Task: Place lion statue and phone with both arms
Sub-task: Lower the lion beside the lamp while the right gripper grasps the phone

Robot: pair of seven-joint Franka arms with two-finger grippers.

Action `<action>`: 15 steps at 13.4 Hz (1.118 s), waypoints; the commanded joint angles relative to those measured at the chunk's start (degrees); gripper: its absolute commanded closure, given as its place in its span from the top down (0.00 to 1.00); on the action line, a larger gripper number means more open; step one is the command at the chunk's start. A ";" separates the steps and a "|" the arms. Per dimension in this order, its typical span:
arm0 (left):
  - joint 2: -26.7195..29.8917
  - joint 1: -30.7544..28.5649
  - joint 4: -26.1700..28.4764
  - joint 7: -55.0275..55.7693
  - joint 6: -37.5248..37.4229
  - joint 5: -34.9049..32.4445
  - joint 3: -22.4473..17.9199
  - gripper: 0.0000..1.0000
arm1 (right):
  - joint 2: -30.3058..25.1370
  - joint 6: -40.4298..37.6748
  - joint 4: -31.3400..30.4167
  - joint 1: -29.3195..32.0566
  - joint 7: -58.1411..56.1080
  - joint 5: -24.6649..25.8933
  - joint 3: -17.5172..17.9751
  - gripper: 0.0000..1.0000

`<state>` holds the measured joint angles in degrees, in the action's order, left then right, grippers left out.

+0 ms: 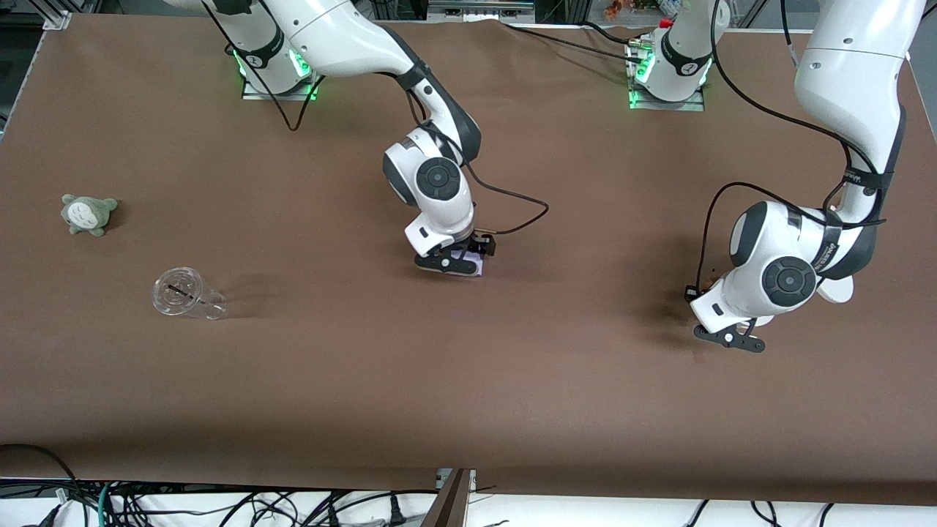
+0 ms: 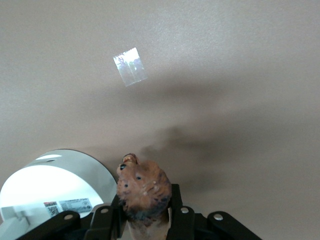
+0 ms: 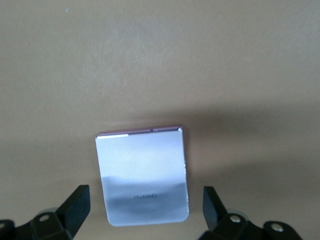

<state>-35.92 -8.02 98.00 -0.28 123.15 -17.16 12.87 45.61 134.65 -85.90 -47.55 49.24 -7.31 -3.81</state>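
The phone (image 3: 142,175), a flat pale lavender rectangle, lies on the brown table; in the front view (image 1: 474,263) it shows at the table's middle. My right gripper (image 1: 450,265) is low over it, open, with its fingers (image 3: 75,205) apart on either side of the phone and not touching it. My left gripper (image 1: 730,338) is at the left arm's end of the table, low over the cloth. It is shut on the reddish-brown lion statue (image 2: 144,190), which sticks out between the fingers. The front view hides the statue under the hand.
A white round-based stand (image 2: 55,187) sits right beside my left gripper, partly hidden by the arm in the front view (image 1: 837,290). A grey plush toy (image 1: 88,214) and a clear plastic cup (image 1: 187,294) on its side lie toward the right arm's end.
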 commanded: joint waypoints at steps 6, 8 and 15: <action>-0.47 -1.56 1.58 -0.24 2.89 -1.56 0.84 1.00 | 2.73 0.44 1.52 -2.45 0.07 1.07 -0.76 1.00; 0.06 -1.47 1.23 -0.16 1.49 -1.56 1.37 1.00 | 2.73 0.44 1.52 -2.46 -0.19 1.25 -0.76 1.00; 10.93 -0.50 0.34 -0.60 -5.90 -1.39 3.73 1.00 | 4.14 2.28 1.52 -2.89 -0.28 1.51 -0.85 1.00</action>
<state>-30.37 -8.64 97.41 -0.32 119.30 -17.18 15.49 48.47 136.24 -85.76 -49.51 48.97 -6.46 -4.00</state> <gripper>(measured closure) 0.000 0.000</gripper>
